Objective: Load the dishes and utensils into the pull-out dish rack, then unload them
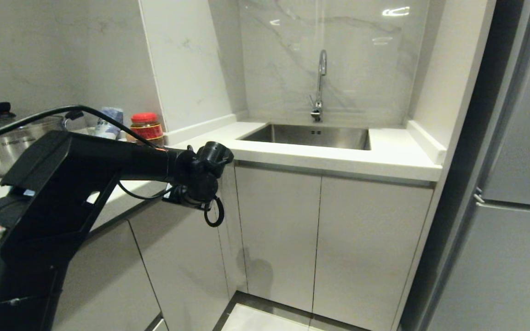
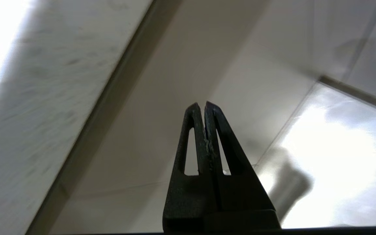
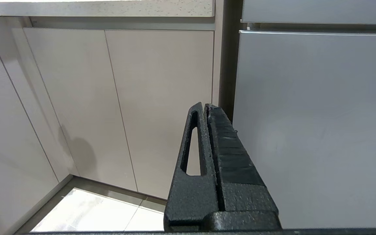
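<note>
1. Left gripper (image 2: 205,104) – fingers pressed together, empty – hangs before the closed cabinets (image 1: 279,230), at nine o'clock of the sink (image 1: 311,135).
2. Right gripper (image 3: 206,106) likewise closed, parked.
3. Rack, dishes, utensils: unseen – probably opening comes first; next, find the rack's front.

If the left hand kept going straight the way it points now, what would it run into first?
Probably the pale cabinet front under the counter edge: in the wrist view the shut left hand aims straight at that flat panel, with nothing between. How far off it is cannot be judged, and no handle shows there.
</note>
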You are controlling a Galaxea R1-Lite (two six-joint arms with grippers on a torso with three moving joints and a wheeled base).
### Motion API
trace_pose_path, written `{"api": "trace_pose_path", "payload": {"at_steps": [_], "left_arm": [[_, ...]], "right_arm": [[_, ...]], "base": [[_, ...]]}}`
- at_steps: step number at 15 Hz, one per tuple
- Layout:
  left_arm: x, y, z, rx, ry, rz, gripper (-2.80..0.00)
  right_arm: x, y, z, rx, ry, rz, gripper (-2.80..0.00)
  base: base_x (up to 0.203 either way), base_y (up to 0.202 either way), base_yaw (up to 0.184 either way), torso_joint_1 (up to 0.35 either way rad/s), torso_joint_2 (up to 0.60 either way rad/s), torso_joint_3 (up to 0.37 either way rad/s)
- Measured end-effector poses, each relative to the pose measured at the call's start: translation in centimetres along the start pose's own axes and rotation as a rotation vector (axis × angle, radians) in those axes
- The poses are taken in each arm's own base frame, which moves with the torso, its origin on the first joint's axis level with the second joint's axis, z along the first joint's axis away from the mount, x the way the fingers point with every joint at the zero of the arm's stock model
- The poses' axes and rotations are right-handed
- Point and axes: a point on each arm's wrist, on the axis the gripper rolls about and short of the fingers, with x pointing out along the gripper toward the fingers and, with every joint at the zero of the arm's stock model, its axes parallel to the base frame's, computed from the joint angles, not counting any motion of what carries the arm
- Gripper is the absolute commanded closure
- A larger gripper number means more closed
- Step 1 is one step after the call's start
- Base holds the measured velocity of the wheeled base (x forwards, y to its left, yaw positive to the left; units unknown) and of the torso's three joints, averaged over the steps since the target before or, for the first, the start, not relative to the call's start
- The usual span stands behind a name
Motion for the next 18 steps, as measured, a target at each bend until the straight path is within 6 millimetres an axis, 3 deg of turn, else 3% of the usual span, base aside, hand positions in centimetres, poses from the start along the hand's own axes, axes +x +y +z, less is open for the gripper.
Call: {"api": "trace_pose_path", "payload": {"at_steps": [3, 6, 11, 14, 18], "left_arm": [[-3.6, 1.7, 1.1, -0.085, -0.065, -0.082, 0.0], [-8.3, 4.8, 1.9, -0.158, -0.146, -0.206, 0.0], [-17.0, 13.8, 1.5, -0.33, -0.336, -0.35, 0.0], [-22.3, 20.6, -1.0, -0.445, -0.475, -0.38, 0.0], [-27.0, 27.7, -7.3, -0.472, -0.621, -0.346, 0.0]], "right_arm": [[0.0, 0.0, 0.0, 0.0, 0.0, 0.0, 0.0], [0.0, 0.0, 0.0, 0.0, 0.0, 0.0, 0.0], [0.0, 0.0, 0.0, 0.0, 0.0, 0.0, 0.0], [0.0, 0.0, 0.0, 0.0, 0.0, 0.0, 0.0], [0.0, 0.0, 0.0, 0.0, 0.0, 0.0, 0.0]], "base": [[0.0, 0.0, 0.0, 0.0, 0.0, 0.0], [0.0, 0.0, 0.0, 0.0, 0.0, 0.0], [0.0, 0.0, 0.0, 0.0, 0.0, 0.0], [0.0, 0.0, 0.0, 0.0, 0.0, 0.0], [0.0, 0.0, 0.0, 0.0, 0.0, 0.0]]}}
